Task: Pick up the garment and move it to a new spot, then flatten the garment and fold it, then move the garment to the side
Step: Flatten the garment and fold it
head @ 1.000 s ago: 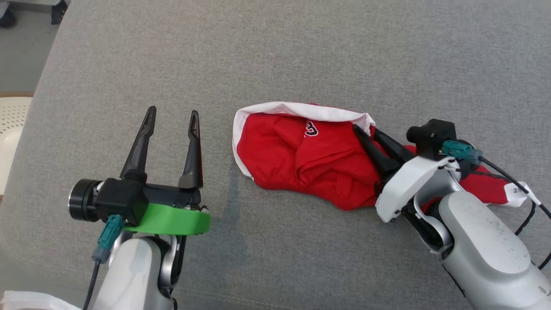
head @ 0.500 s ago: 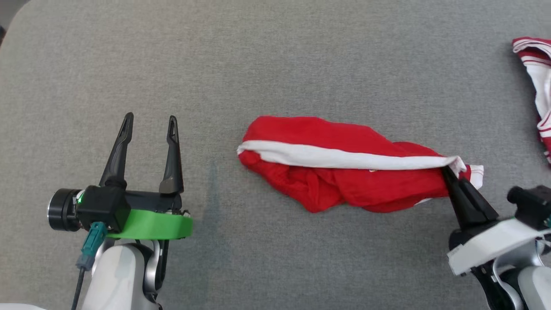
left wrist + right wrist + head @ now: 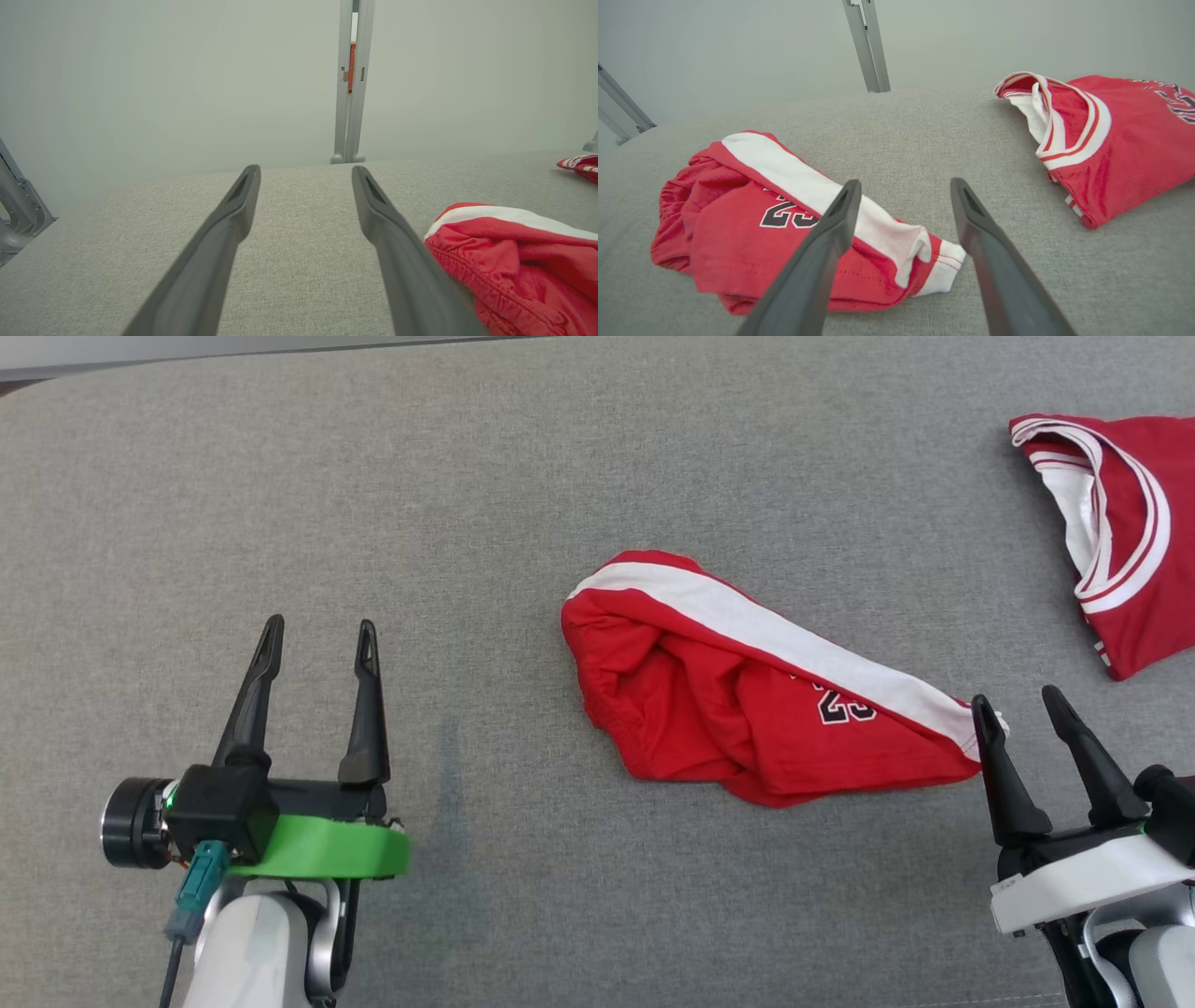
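A: If you look down from the head, where do the shorts (image 3: pixel 747 709) lie?
B: Crumpled on the grey surface (image 3: pixel 467 476), right of the middle, with one end at the right gripper (image 3: pixel 1015 698).
A: Which way do they run?
B: Slantwise. Their long axis follows the white side stripe, from far left down to near right. The gathered waistband end points toward the robot's left and the white-trimmed leg hem points at the right gripper.
A: Is that gripper holding them?
B: No, its fingers stand spread and pinch nothing. In the right wrist view the hem lies low between them. One finger crosses over the stripe, but I cannot tell whether it touches.
A: And the left gripper (image 3: pixel 319 623)?
B: Spread wide and empty too, well apart from the shorts.
A: Anything else?
B: A red jersey (image 3: pixel 1120 551) with white trim lies at the far right, apart from the shorts.
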